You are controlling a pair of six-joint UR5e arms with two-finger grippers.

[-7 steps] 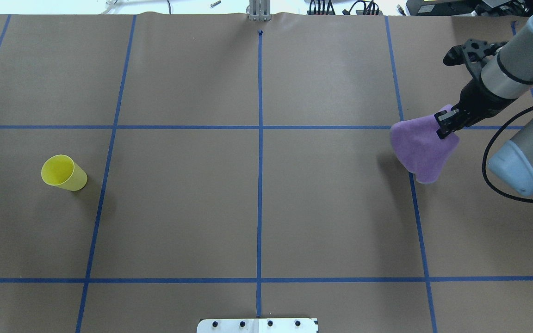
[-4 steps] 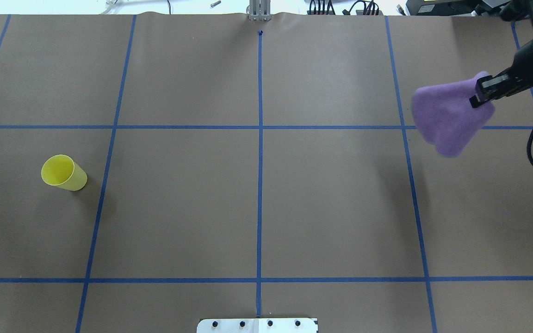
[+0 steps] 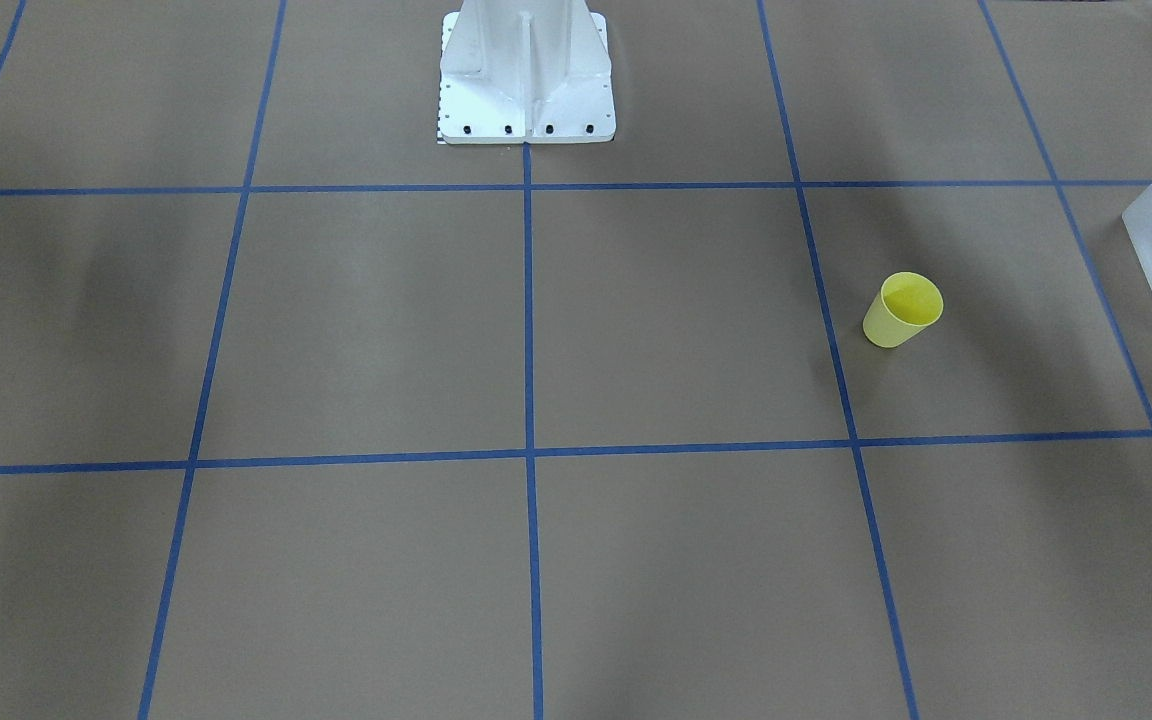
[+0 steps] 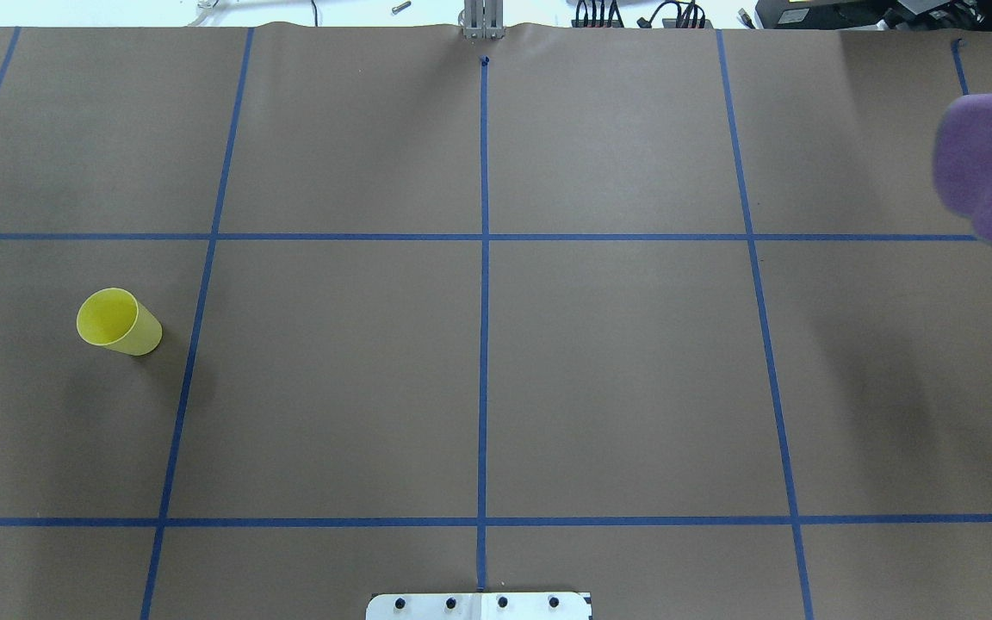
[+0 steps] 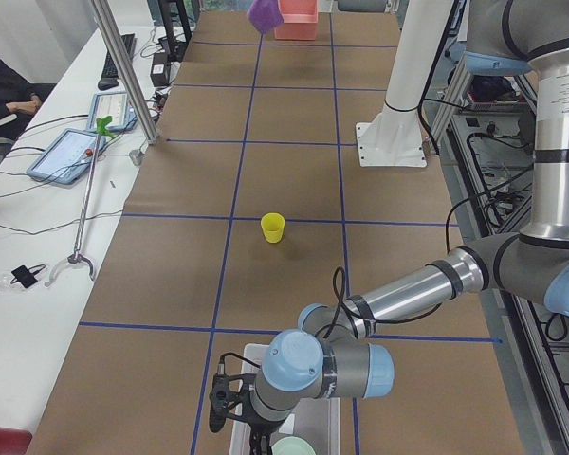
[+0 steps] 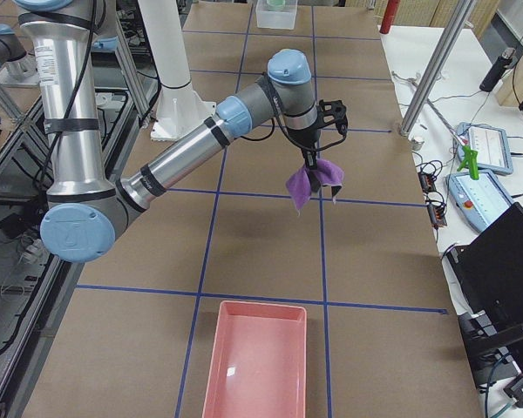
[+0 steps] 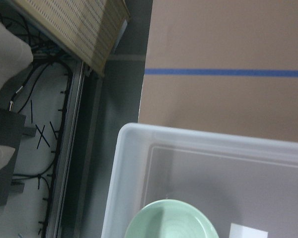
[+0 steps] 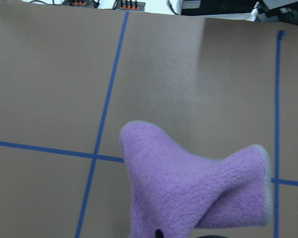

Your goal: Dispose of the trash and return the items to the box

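- A purple fleece cloth (image 6: 312,181) hangs clear of the brown paper-covered tabletop (image 4: 616,370) from the right gripper (image 6: 312,161), over the table's right part and toward its far edge. This pincer's jaws are clamped on the cloth.
- A pink tray (image 6: 257,361) lies at the right end edge of the tabletop, well apart from the dangling cloth.
- The yellow cup (image 4: 120,322) stands upright and alone toward the left end edge, about midway between the robot's edge and the far edge.
- The frosted white box (image 7: 188,136) sits at the left end edge, with the pale mint-green bowl (image 7: 171,220) resting inside it, mouth up.
- The left gripper (image 5: 255,438) hangs over the box, near the bowl. Its fingers are out of the wrist camera's sight, so its state cannot be told.
- The white robot base (image 3: 526,75) stands at the middle of the robot's edge.
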